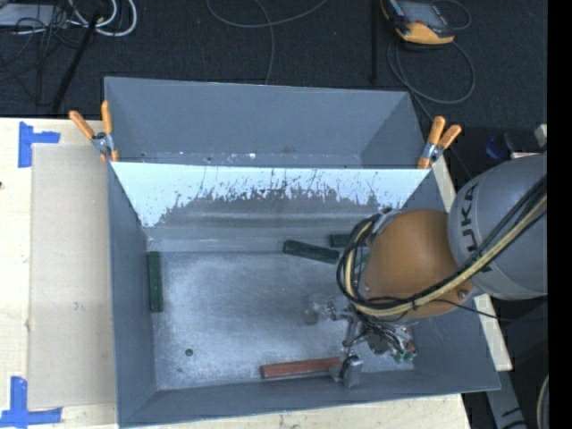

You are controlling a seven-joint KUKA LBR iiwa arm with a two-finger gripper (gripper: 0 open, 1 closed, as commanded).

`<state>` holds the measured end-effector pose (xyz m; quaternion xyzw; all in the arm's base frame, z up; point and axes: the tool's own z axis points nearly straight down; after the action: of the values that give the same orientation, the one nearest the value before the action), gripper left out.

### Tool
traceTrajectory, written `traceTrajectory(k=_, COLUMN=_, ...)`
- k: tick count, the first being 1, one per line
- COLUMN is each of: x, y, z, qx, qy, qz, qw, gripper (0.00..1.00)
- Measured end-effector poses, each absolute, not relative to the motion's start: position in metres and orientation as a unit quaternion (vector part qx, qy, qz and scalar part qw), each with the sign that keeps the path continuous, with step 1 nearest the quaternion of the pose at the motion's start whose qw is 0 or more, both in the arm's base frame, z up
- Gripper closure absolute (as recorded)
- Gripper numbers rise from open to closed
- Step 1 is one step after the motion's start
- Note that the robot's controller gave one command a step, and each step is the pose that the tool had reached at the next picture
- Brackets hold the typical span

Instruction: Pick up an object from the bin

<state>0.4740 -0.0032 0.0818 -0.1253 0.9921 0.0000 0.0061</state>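
My gripper (pixel 350 365) is low in the bin's front right part, under the arm's orange cover. It stands at the right end of a flat reddish-brown stick (pixel 299 369) that lies along the front wall. Whether it touches the stick I cannot tell. A dark green bar (pixel 311 251) lies tilted behind the gripper, near the back wall, with a smaller dark green piece (pixel 340 239) beside it, partly hidden by the cover.
Another dark green bar (pixel 155 281) lies upright along the left wall. A small dark speck (pixel 189 353) sits on the floor at front left. The arm and its cables cover the bin's right side.
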Motion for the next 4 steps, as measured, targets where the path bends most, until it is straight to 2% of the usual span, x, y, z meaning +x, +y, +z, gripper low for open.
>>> traceTrajectory(k=1, x=0.494, y=-0.018, z=0.077, qx=-0.15, qy=0.989, qz=0.0, qw=0.0, gripper=0.0)
traceTrajectory(k=2, x=0.485, y=-0.028, z=0.081, qx=-0.134, qy=0.991, qz=0.0, qw=0.001, gripper=0.0)
traceTrajectory(k=3, x=0.476, y=-0.016, z=0.091, qx=-0.117, qy=0.993, qz=0.0, qw=0.002, gripper=0.0)
traceTrajectory(k=4, x=0.488, y=-0.042, z=0.069, qx=-0.108, qy=0.994, qz=0.0, qw=0.0, gripper=0.0)
